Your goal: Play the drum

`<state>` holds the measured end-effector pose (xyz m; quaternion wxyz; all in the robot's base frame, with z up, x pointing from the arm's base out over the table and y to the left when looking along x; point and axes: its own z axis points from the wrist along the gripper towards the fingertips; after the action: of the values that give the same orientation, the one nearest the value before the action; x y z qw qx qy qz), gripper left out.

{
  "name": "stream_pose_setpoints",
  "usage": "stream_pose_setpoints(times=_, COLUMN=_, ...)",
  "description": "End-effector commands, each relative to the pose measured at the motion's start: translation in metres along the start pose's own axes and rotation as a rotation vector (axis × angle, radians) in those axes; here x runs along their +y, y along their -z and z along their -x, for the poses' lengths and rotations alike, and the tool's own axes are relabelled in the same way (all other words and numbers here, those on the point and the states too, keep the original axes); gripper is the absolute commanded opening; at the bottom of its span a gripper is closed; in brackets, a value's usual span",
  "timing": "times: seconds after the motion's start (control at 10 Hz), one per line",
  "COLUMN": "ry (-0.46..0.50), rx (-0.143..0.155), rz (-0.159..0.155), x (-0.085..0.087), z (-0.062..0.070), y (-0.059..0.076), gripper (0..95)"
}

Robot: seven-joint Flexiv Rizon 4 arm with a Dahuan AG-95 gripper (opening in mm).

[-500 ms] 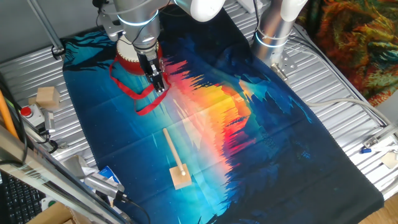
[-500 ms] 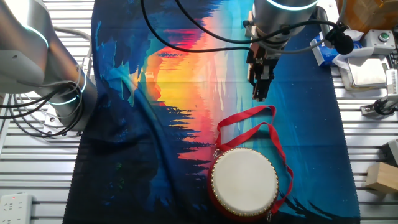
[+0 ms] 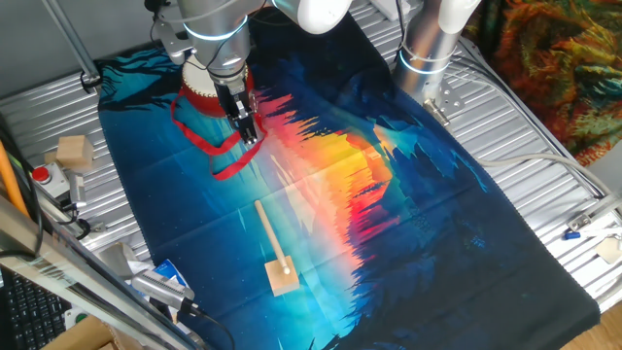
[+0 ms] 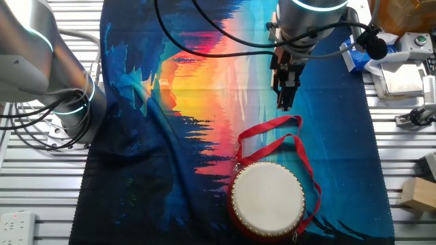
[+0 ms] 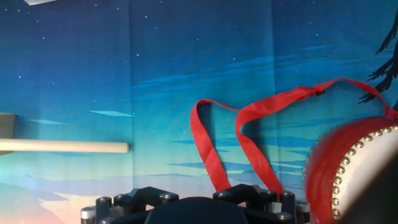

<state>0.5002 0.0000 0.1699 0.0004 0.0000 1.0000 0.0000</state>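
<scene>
The drum [image 4: 268,199] stands on the painted cloth, red sides, cream head up, its red ribbon strap [image 4: 272,136] lying loose toward my gripper. In one fixed view the drum [image 3: 197,89] is mostly hidden behind my arm. In the hand view its red side [image 5: 354,168] is at the right edge, and the ribbon [image 5: 249,137] loops in the middle. My gripper [image 4: 285,97] hangs well above the cloth beside the ribbon, fingers together and holding nothing. A wooden stick with a block head [image 3: 272,248] lies on the cloth away from the gripper; its shaft [image 5: 62,147] shows at the left.
A small tan wooden block [image 3: 74,151] sits off the cloth on the metal table, also seen in the other fixed view [image 4: 417,192]. A second arm's base [image 3: 428,49] stands at the cloth's far edge. Boxes and cables [image 4: 398,71] lie beside the cloth.
</scene>
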Motion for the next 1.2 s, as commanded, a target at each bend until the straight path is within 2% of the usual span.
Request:
stream_pose_setpoints(times=0.1, ry=0.174, rx=-0.011, rz=-0.15, x=0.0, z=-0.0002, y=0.0001, gripper=0.0)
stream_pose_setpoints(times=0.2, ry=0.155, rx=-0.005, rz=-0.077, x=0.0, z=-0.0002, y=0.0003, gripper=0.0)
stream_pose_setpoints(times=0.3, ry=0.144, rx=-0.003, rz=-0.052, x=0.0001, z=-0.0002, y=0.0004, gripper=0.0)
stream_pose_setpoints(times=0.4, ry=0.201, rx=0.008, rz=-0.099, x=0.0001, z=-0.0002, y=0.0008, gripper=0.0)
stream_pose_setpoints(times=0.5, ry=0.278, rx=0.013, rz=-0.118, x=0.0004, z=0.0, y=0.0021, gripper=0.0)
stream_pose_setpoints(times=0.6, ry=0.421, rx=0.02, rz=-0.112, x=0.0009, z=0.0003, y=0.0048, gripper=0.0)
stream_pose_setpoints(times=0.7, ry=0.488, rx=0.023, rz=-0.106, x=0.0012, z=0.0004, y=0.0059, gripper=0.0)
stream_pose_setpoints(times=0.8, ry=0.652, rx=0.023, rz=-0.077, x=0.0016, z=0.0006, y=0.0077, gripper=0.0)
stream_pose_setpoints(times=0.9, ry=0.687, rx=0.012, rz=-0.041, x=0.0017, z=0.0006, y=0.0081, gripper=0.0)
stream_pose_setpoints(times=1.0, ry=0.74, rx=0.001, rz=-0.025, x=0.0018, z=0.0005, y=0.0087, gripper=0.0)
stream_pose_setpoints(times=1.1, ry=0.762, rx=-0.004, rz=-0.013, x=0.0019, z=0.0006, y=0.0092, gripper=0.0)
stream_pose_setpoints(times=1.2, ry=0.767, rx=-0.003, rz=-0.016, x=0.002, z=0.0006, y=0.0092, gripper=0.0)
